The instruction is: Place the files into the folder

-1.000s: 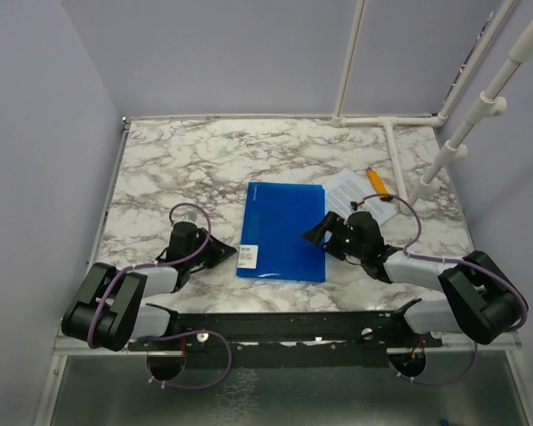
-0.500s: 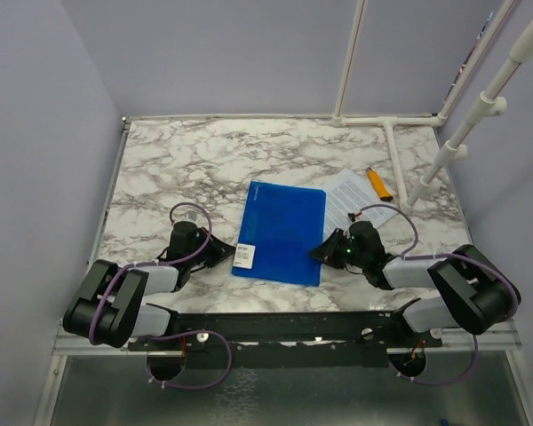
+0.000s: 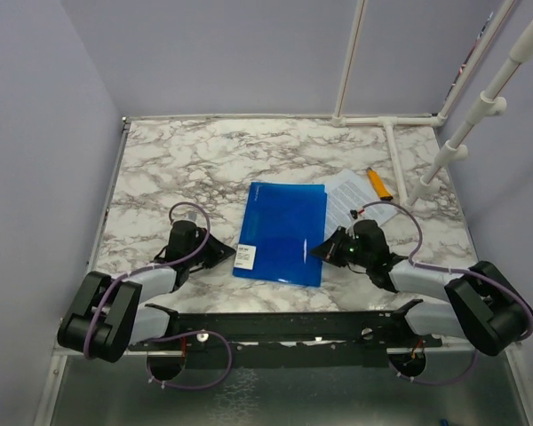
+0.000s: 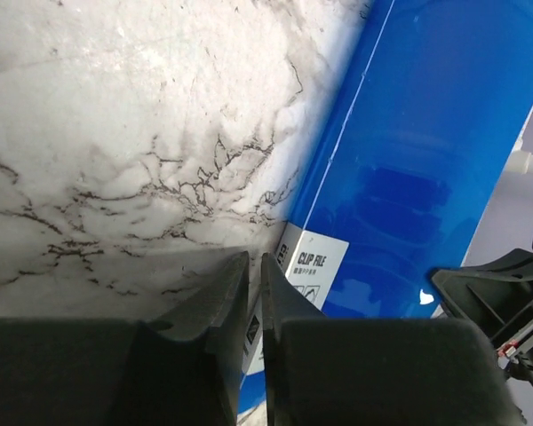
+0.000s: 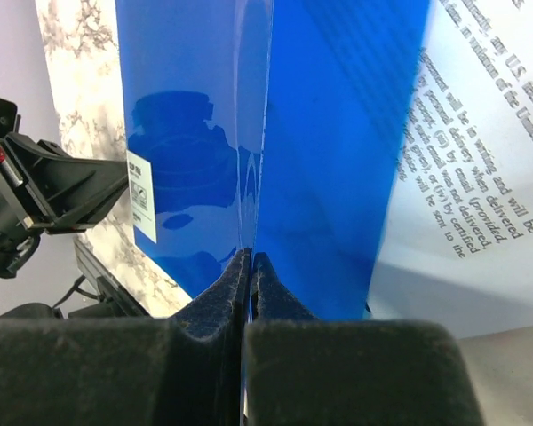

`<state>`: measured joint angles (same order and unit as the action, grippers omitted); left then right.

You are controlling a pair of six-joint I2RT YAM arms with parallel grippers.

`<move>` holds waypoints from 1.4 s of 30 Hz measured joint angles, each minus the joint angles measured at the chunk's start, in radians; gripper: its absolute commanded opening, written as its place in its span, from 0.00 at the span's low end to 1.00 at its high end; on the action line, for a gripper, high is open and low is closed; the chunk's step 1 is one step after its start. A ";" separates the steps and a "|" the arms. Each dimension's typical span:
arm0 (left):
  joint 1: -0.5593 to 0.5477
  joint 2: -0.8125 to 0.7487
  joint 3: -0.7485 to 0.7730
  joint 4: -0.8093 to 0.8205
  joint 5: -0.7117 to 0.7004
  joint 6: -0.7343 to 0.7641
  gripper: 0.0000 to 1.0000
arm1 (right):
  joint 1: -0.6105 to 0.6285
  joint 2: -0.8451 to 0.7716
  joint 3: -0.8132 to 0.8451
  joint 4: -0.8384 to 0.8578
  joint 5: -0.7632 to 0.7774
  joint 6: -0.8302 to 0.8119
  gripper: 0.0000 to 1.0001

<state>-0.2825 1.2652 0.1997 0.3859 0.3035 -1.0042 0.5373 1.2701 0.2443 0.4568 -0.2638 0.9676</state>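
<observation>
The blue folder (image 3: 280,232) lies flat mid-table, its white label (image 3: 246,256) at the near left corner. The files (image 3: 355,197), white printed sheets, lie partly under its right side; their text shows beside the blue plastic in the right wrist view (image 5: 480,177). My right gripper (image 5: 251,255) is shut on the folder's (image 5: 195,115) thin cover edge at the right near side (image 3: 324,248). My left gripper (image 4: 255,257) sits low at the folder's (image 4: 426,160) left edge by the label (image 4: 318,266), its jaws parted by a narrow slit with nothing held.
An orange marker (image 3: 377,183) lies just beyond the files. White pipe framing (image 3: 400,160) runs along the back right of the marble table (image 3: 178,169). Purple walls close in the left and back sides.
My right gripper has closed from wide open onto the folder's right edge. The folder has turned slightly. My left jaws have parted a little.
</observation>
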 measured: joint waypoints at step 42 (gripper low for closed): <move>0.002 -0.048 0.877 -0.910 0.082 0.490 0.99 | 0.267 0.058 0.897 -0.970 0.122 -0.522 0.00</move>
<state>-0.2806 1.2175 1.0767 -0.5240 0.3855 -0.5144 0.8040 1.3285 1.1412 -0.5137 -0.1417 0.4458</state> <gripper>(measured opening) 0.990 0.005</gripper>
